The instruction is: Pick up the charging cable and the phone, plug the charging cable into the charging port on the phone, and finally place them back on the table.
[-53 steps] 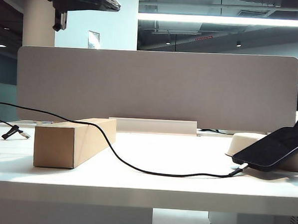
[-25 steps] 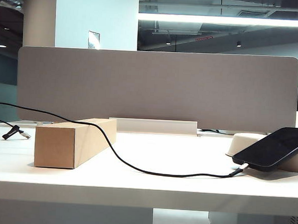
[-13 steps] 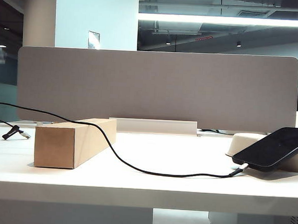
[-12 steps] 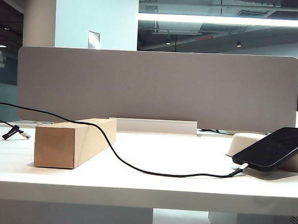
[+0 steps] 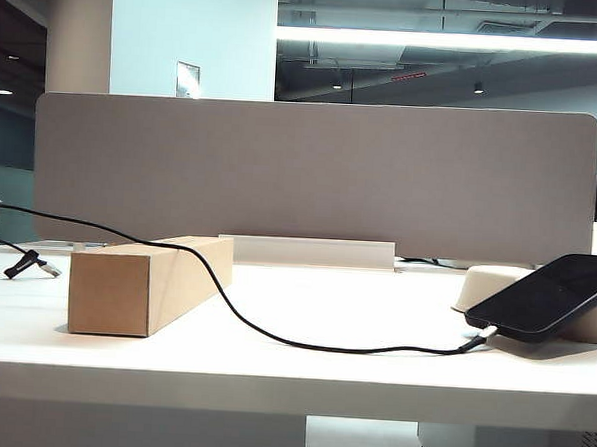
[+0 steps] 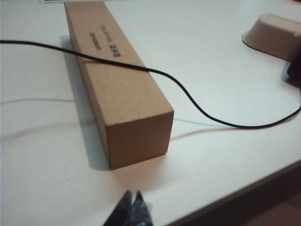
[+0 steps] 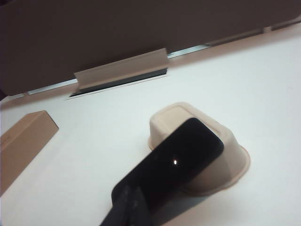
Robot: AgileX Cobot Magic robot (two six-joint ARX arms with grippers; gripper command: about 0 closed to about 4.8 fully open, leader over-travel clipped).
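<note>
The black phone (image 5: 550, 294) leans screen-up against a cream moulded tray (image 5: 486, 283) at the table's right end. The charging cable (image 5: 273, 334) runs from the far left over a cardboard box (image 5: 145, 281) and across the table (image 5: 301, 369). Its silvery plug (image 5: 483, 335) meets the phone's lower short edge; the charging port itself is too small to see. In the left wrist view my left gripper (image 6: 132, 195) is shut and empty, short of the box (image 6: 117, 89) near the table's front edge. My right gripper (image 7: 128, 193) is shut and empty, with the phone (image 7: 178, 160) beyond its tips.
A grey divider panel (image 5: 311, 174) closes off the back of the table. A small black cable end lies at the far left behind the box. The cable (image 6: 197, 101) hangs slack between box and phone. The table's front edge is close to my left gripper.
A blurred arm part at the upper left has dropped down the left edge of the exterior view. Phone, cable and box have not moved.
</note>
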